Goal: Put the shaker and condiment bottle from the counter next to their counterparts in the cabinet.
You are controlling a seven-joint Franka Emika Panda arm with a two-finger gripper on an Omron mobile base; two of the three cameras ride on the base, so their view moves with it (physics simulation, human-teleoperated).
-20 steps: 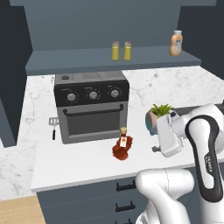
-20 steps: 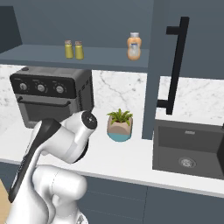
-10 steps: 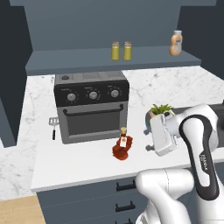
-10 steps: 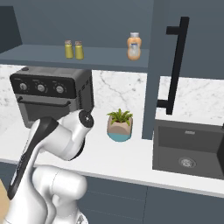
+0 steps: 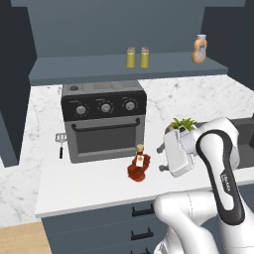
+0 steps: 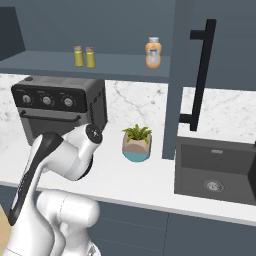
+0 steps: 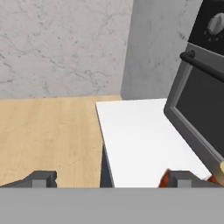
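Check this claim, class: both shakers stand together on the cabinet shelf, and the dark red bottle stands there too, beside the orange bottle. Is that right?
Not quite. The dark red bottle is not on the cabinet shelf; the left base view shows it standing on the counter in front of the toaster oven. The two shakers do stand together on the shelf, where the orange bottle stands alone.

A black toaster oven [image 5: 104, 120] with three round knobs and a bar handle across its glass door stands at the back of the worktop, a small metal spatula with a dark handle [image 5: 60, 142] lying just beside its left side. To its right, a leafy green plant in a pale pot with a blue base [image 6: 136, 144] sits near a dark sink basin [image 6: 215, 172] — a round drain at its middle. A light wooden floor [image 7: 48, 135] lies below.
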